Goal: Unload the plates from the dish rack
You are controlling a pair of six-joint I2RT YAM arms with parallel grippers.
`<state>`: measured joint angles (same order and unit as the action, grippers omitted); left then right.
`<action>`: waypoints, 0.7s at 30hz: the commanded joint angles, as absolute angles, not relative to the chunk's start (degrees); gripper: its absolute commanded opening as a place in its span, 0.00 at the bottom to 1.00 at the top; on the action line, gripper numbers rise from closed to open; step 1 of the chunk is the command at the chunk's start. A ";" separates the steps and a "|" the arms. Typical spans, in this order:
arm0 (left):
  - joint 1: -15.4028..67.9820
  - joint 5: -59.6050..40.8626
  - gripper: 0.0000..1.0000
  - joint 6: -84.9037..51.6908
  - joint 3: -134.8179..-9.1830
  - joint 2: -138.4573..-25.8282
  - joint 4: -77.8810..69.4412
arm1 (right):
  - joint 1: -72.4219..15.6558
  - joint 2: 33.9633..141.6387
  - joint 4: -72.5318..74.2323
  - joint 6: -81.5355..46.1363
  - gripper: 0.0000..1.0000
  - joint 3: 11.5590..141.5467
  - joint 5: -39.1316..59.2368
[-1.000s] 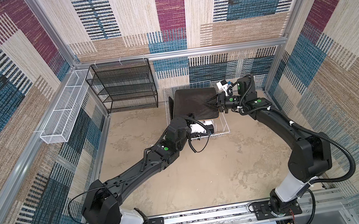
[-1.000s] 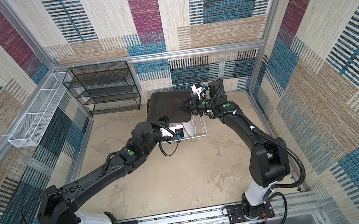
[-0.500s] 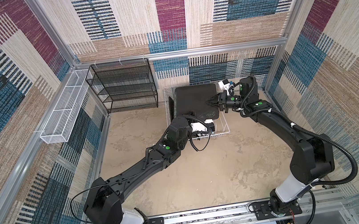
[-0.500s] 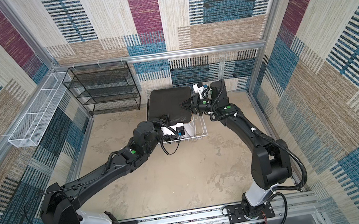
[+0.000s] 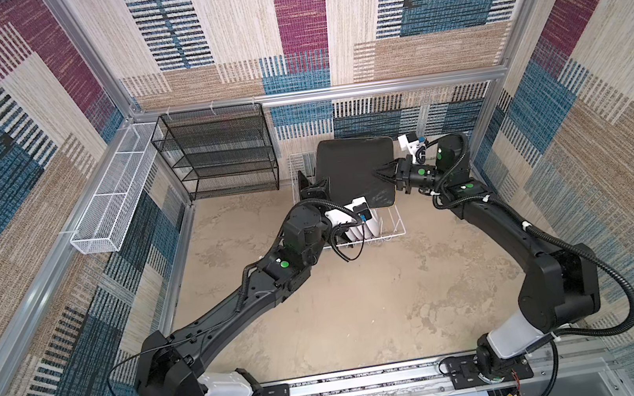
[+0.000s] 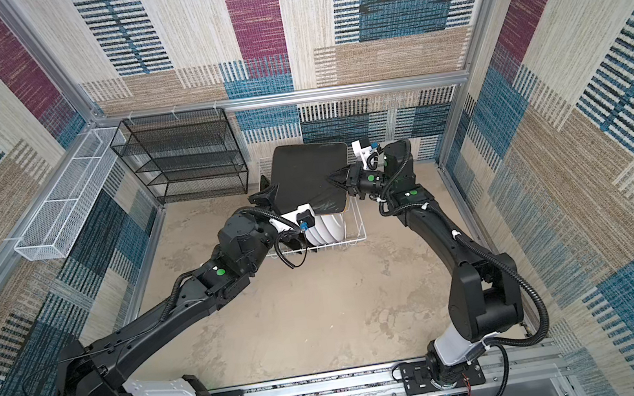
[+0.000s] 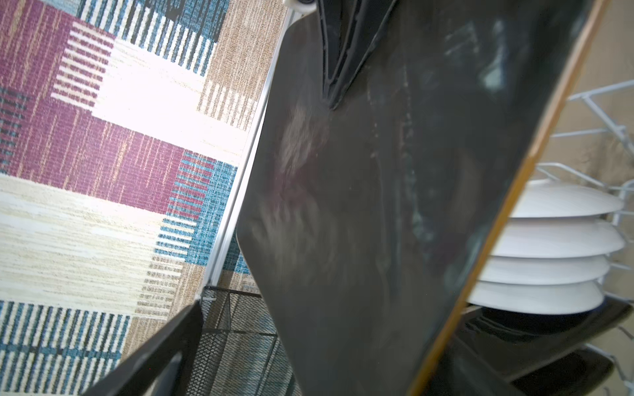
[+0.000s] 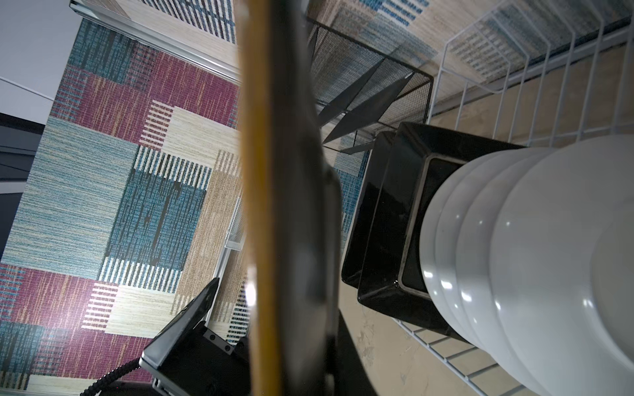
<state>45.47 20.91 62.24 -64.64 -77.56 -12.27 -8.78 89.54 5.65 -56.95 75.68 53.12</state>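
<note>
Black square plate (image 5: 349, 170), pinched at 1 edge by the right pincer (image 5: 380, 173), could swivel onto the dish rack (image 5: 394, 234); left pincer (image 5: 313, 186) gapes.

— What closes the space in?
— Walls (image 5: 302, 24) on three sides, covered in woven patchwork: blocks of blue, magenta, cream and tan, some of them striped. An aluminium frame (image 5: 335, 90) runs along the back wall and up the corners.
— And below?
— The bench (image 5: 361, 304) is mottled beige, like worn stone, with darker blotches.
— Any furniture?
— A black mesh shelf unit (image 5: 219, 153) stands against the back wall, near the left corner. A long white mesh basket (image 5: 113, 195) hangs along the left rail, just beside it.
— The light?
— Even and soft, with faint shadows. In the left wrist view a cream patch of wall glares white.
</note>
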 commanded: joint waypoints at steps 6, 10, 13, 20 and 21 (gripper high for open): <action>43.67 17.87 0.97 39.53 -67.25 -73.40 -3.12 | -6.79 86.41 13.25 -56.18 0.00 74.44 50.88; 39.34 12.83 0.97 23.77 -72.23 -72.40 4.83 | -6.44 85.70 12.27 -54.58 0.00 74.09 51.17; 35.89 10.06 0.97 14.20 -76.32 -73.02 10.27 | -6.33 85.06 11.69 -53.58 0.00 73.19 50.22; 26.33 -5.91 0.97 -4.90 -83.20 -76.67 17.59 | -6.35 84.28 11.69 -51.91 0.00 72.16 50.95; 25.48 -7.79 0.97 -6.41 -84.35 -77.73 18.65 | -6.33 84.37 11.76 -51.69 0.00 72.20 51.53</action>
<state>27.05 0.67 5.21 -82.19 -76.25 13.78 -6.35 85.19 5.65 -52.40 71.88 49.93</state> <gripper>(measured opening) 0.971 0.163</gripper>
